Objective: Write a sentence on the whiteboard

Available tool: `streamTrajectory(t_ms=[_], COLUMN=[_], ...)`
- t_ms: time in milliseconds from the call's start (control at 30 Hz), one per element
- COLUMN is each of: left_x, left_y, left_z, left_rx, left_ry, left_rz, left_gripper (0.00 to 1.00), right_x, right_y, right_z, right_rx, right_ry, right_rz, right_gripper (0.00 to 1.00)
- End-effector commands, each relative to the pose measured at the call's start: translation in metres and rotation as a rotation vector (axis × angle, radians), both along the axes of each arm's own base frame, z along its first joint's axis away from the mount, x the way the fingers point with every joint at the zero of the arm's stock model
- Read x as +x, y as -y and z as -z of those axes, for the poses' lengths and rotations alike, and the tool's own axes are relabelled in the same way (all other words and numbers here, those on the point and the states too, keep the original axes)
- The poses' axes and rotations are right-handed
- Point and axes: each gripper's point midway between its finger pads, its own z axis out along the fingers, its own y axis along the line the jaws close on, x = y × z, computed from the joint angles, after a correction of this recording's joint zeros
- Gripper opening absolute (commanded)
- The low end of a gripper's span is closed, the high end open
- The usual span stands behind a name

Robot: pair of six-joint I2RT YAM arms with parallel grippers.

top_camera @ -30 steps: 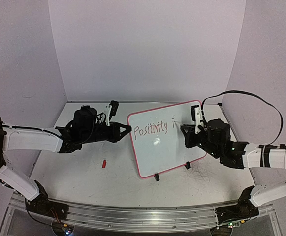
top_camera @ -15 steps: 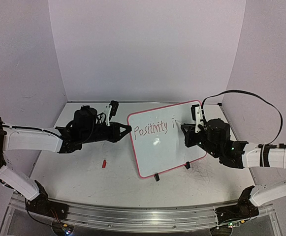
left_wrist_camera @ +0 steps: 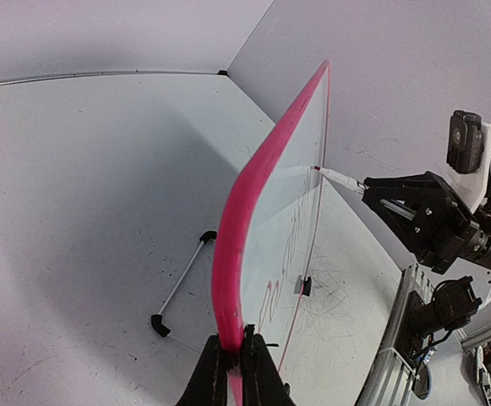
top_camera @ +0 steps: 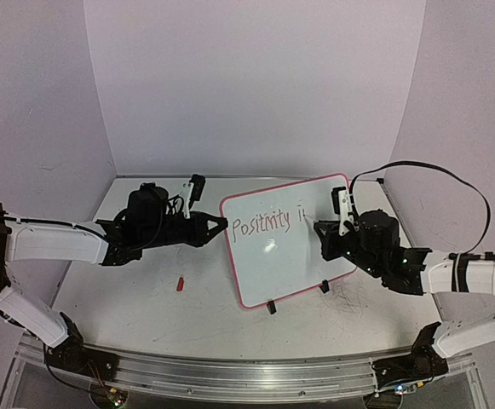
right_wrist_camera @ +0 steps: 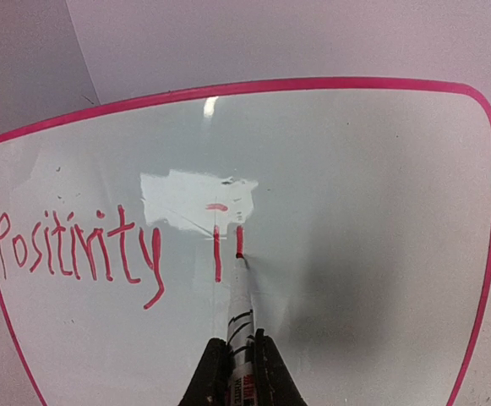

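The whiteboard (top_camera: 291, 260), pink-framed, stands tilted at the middle of the table. Red lettering (top_camera: 261, 224) on it reads "Positivity i" plus a short new stroke; that much of the sentence shows. My left gripper (top_camera: 224, 223) is shut on the board's left edge, its jaws pinching the pink frame (left_wrist_camera: 249, 211) in the left wrist view (left_wrist_camera: 234, 362). My right gripper (top_camera: 318, 227) is shut on a white marker (right_wrist_camera: 243, 309). The marker's red tip touches the board at the foot of the new stroke, just right of the "i" (right_wrist_camera: 217, 252).
A small red cap (top_camera: 180, 284) lies on the table left of the board. Two black clip feet (top_camera: 271, 308) (top_camera: 324, 287) hold the board's lower edge. A thin support rod (left_wrist_camera: 180, 283) lies behind the board. Walls close in at left, back and right.
The marker tip has shifted slightly right of the "i" and drawn a short vertical stroke there. The left arm and the board have stayed still.
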Motion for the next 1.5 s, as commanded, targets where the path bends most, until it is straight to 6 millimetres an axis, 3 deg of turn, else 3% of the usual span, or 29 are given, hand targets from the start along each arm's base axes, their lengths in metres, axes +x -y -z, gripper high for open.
streamTrajectory(t_ms=[0,167,567,967,1467], left_x=[0.009,0.009,0.008,0.008,0.007], left_y=[-0.002,-0.002,-0.001,-0.001,-0.004], left_z=[-0.018,-0.018,-0.019,-0.015,-0.015], left_rx=[0.004,0.002,0.001,0.008,0.008], left_ry=[0.059,0.059,0.059,0.055,0.057], left_rz=[-0.032,-0.032,-0.03,-0.029,-0.033], left_gripper=[0.0,0.0,0.0,0.0,0.0], right_x=[-0.005,-0.008,0.008,0.016,0.02], right_y=[0.004,0.006,-0.003,-0.004,0.003], right_z=[0.006,0.01,-0.012,-0.022,-0.022], right_rx=[0.017,0.024,0.043,0.041,0.041], right_ry=[-0.028,-0.039,0.022,0.049,0.041], right_rz=[-0.005,-0.004,0.018,0.045,0.098], right_gripper=[0.0,0.0,0.0,0.0,0.0])
